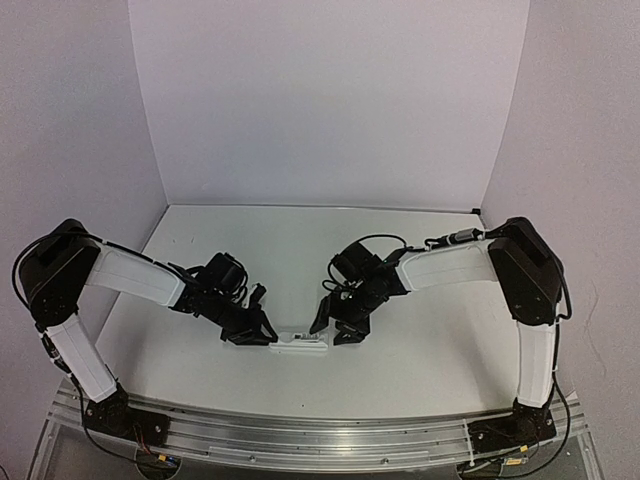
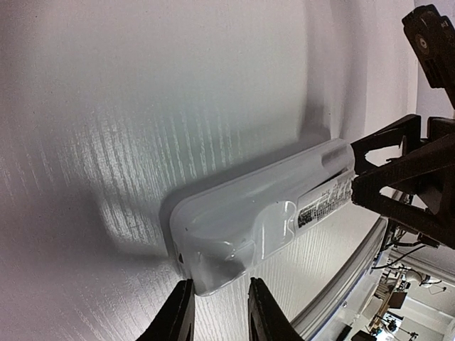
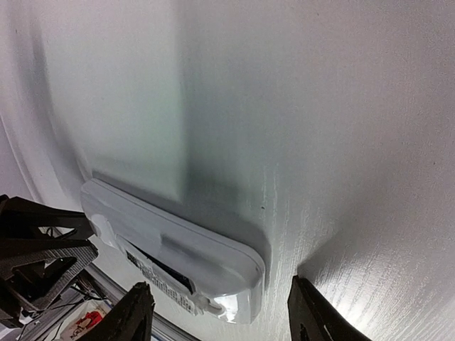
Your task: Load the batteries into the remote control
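Observation:
The remote control (image 1: 300, 344) is a small white slab lying near the table's front edge between my two grippers, its back facing the wrist cameras. My left gripper (image 1: 262, 335) is shut on its left end. In the left wrist view that rounded end (image 2: 213, 249) sits between the two dark fingertips of the left gripper (image 2: 219, 298). My right gripper (image 1: 338, 330) stands open astride the other end. There the remote control (image 3: 206, 263) lies between the right gripper's (image 3: 220, 305) spread fingers with a gap on each side. A printed label (image 2: 323, 206) and a dark slot (image 3: 160, 268) run along one long side. The batteries are not in view.
A metal rail (image 1: 320, 430) runs along the table's near edge in front of the remote. White walls close in the table on three sides. The right arm's dark fingers (image 2: 398, 170) show in the left wrist view, and the left arm's fingers (image 3: 43, 245) in the right wrist view.

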Tool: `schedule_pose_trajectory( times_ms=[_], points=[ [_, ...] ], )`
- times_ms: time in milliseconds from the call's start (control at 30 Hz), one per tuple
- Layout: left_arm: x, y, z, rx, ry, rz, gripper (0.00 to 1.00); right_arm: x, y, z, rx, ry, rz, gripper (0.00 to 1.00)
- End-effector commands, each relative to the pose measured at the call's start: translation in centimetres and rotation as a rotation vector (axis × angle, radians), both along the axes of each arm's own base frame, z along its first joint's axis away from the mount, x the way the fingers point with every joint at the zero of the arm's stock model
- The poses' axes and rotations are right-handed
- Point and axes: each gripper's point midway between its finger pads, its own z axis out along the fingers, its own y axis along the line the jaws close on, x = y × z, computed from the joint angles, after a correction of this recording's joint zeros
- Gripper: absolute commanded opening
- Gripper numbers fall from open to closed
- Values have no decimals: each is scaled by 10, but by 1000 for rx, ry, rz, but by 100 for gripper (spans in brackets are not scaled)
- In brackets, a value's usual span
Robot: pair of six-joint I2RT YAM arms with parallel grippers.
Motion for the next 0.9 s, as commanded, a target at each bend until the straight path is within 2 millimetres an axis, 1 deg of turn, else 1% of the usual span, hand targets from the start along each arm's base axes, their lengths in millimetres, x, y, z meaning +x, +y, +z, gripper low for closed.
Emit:
schedule_pose_trajectory(
  times_ms=[0, 333, 600, 733, 867],
  points=[
    [5, -6, 2, 13, -18, -9, 26, 2, 6, 0, 14, 11, -1, 60],
    [2, -5, -5, 59, -8, -16, 25, -1, 6, -6, 5, 24, 3, 49],
    [2, -6, -7, 62, 0, -13, 25, -4, 4, -15, -9, 41, 4, 38],
    [1, -7, -8, 65, 3, -13, 25, -6, 3, -20, -16, 54, 6, 30],
    [1, -9, -8, 65, 9, -15, 25, -9, 0, -26, -27, 69, 4, 29]
  ],
)
